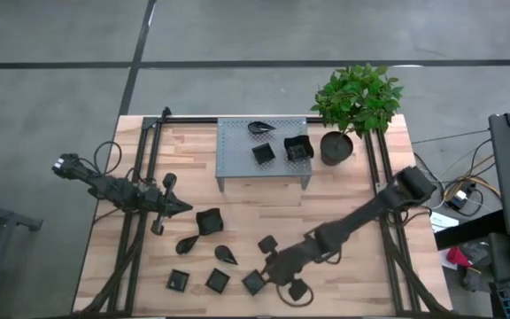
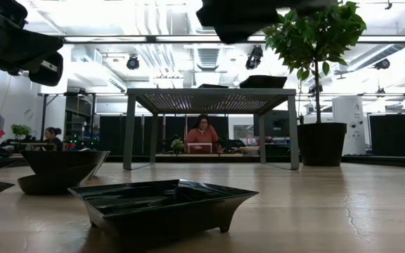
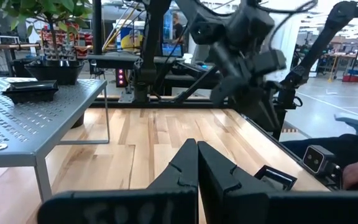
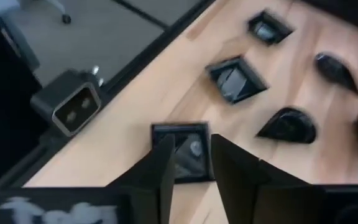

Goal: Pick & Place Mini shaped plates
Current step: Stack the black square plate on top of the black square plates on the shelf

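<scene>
- The right gripper (image 4: 188,163) hangs low over a small square plate (image 4: 182,149) at the near table edge. Its fingers stand slightly apart, still above the plate, gripping nothing.
- To grasp well, I judge one finger should drop inside the rim and one outside, then pinch.
- The left gripper (image 3: 196,163) waits clenched and empty above the table's left side.
- Other mini plates (image 1: 208,221) lie scattered along the front; three sit on the grey perforated stand (image 1: 237,151), beside the potted plant (image 1: 354,102).
</scene>
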